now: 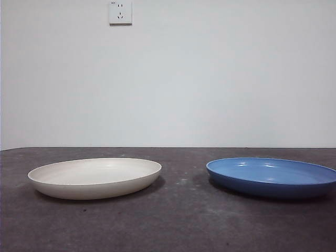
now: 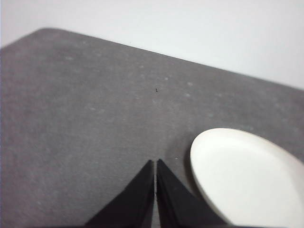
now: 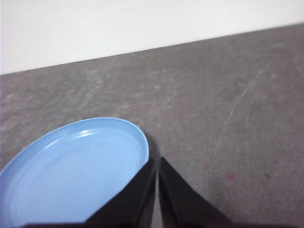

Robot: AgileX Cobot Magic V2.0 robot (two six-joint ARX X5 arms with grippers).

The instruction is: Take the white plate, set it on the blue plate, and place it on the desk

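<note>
The white plate (image 1: pixel 95 177) rests on the desk (image 1: pixel 178 220) at the left of the front view. The blue plate (image 1: pixel 272 176) lies apart from it at the right, also flat on the desk. Neither arm shows in the front view. My left gripper (image 2: pixel 155 164) hovers above the desk beside the white plate (image 2: pixel 247 180), jaws shut and holding nothing. My right gripper (image 3: pixel 156 162) hangs just off the rim of the blue plate (image 3: pixel 76 171), jaws shut and empty.
A white wall stands behind the desk, with a power socket (image 1: pixel 120 12) high up on it. A strip of bare desk separates the two plates.
</note>
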